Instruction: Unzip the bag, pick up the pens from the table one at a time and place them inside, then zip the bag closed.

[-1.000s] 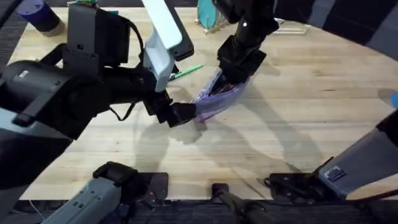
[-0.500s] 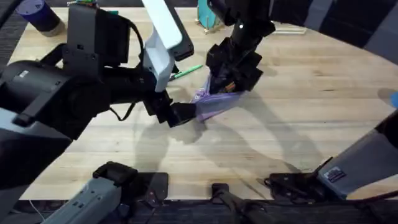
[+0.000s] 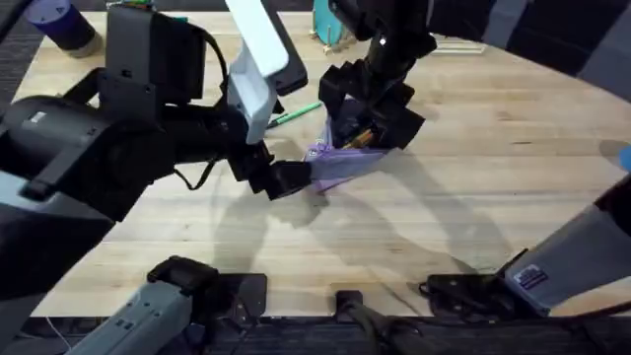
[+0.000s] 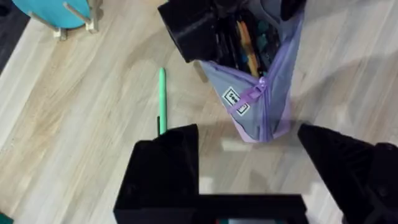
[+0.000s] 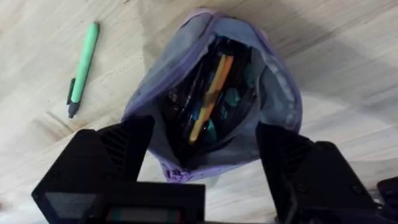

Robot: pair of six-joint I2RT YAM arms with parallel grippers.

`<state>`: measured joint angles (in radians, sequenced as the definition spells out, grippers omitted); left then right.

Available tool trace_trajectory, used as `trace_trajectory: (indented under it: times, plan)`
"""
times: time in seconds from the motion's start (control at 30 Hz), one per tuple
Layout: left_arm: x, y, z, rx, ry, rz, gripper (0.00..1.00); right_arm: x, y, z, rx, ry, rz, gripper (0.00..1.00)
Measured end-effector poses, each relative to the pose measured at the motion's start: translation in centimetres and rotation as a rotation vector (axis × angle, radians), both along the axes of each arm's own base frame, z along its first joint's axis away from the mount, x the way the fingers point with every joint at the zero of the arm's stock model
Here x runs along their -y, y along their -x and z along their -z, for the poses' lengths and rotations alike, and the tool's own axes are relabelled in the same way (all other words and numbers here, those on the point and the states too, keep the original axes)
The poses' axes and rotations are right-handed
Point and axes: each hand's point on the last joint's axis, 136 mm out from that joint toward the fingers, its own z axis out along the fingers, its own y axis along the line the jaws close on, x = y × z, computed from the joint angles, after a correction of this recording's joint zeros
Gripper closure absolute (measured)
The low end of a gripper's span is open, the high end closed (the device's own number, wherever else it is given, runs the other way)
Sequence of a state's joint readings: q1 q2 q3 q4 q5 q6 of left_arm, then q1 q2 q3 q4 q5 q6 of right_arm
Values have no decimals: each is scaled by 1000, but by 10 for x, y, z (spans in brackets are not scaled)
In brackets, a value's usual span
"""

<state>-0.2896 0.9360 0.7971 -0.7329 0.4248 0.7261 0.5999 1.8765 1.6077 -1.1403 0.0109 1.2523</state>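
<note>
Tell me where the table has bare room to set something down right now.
Bare table stretches right of the bag, and nearer the arm bases below it. It's crowded around the bag: left gripper, right gripper and green pen all cluster there.

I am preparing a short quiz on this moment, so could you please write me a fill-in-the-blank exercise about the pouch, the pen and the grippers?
1. The soft lavender fabric pouch has its zipper ____, showing items inside.
2. The slim light green pen lies on the pale wooden ____, outside the pouch.
3. In the overhead view, the ____ arm's gripper sits at the pouch's near end.
4. The right gripper's fingers stand on either ____ of the pouch's mouth.

Missing words: open; table; left; side
</note>
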Motion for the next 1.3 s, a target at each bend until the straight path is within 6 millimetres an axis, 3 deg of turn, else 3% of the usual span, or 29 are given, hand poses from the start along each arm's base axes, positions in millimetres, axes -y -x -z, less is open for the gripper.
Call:
trace_trajectory:
  times: [0.27, 0.43, 0.9, 1.3]
  plan:
    - [2, -10, -9, 59, 14, -4, 7, 2, 3, -2, -9, 9, -49, 5]
    - [-4, -26, -14, 104, 0, -69, 10, 6, 2, -20, 2, 35, -107, 5]
    - [-6, -74, 32, -25, -40, -192, 10, 64, -8, -99, 202, 289, -177, 5]
    - [-30, -131, 61, -89, -56, -308, 10, 79, -5, -110, 219, 363, -217, 6]
